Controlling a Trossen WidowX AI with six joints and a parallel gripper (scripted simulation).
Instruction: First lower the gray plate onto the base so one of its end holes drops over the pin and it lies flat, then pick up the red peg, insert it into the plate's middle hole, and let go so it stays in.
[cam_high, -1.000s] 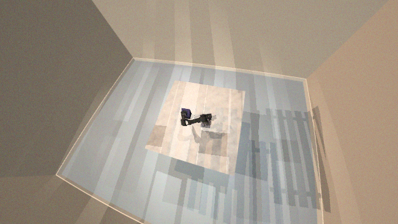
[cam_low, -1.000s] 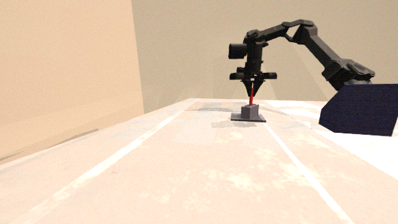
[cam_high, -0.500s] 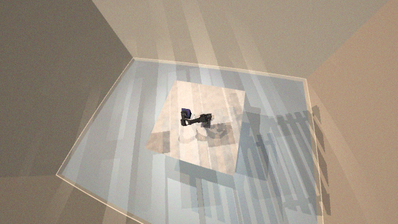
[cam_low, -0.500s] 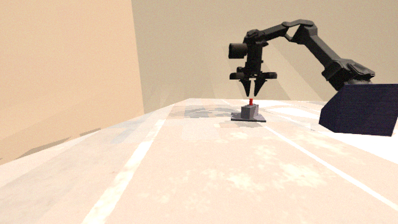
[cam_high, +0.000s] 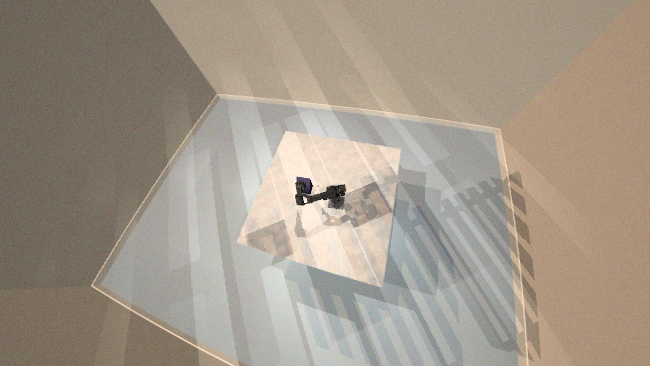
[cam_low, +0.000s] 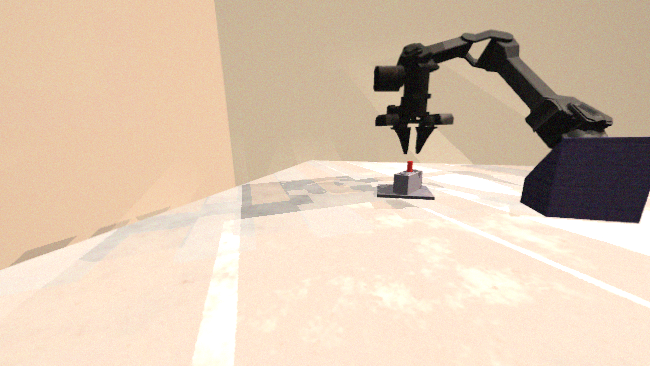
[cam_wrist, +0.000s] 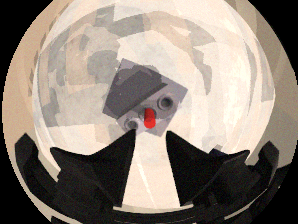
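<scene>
Table: we see pale, blotchy stone (cam_high: 320, 240) (cam_low: 400, 310) (cam_wrist: 90, 75) mid-frame in the top view
Block: gray, boxy (cam_low: 407, 183) (cam_wrist: 145, 106)
Peg: red, round, upright in its middle (cam_low: 410, 166) (cam_wrist: 149, 118)
Gripper: parted, empty (cam_low: 412, 152) (cam_wrist: 151, 132)

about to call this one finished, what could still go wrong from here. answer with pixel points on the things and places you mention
The red peg (cam_low: 410, 166) (cam_wrist: 149, 118) stands up from the middle hole, so it may not be fully seated. The gripper (cam_low: 412, 152) (cam_wrist: 150, 133) hangs open just above it; a dip or sideways move could knock the peg.
</scene>
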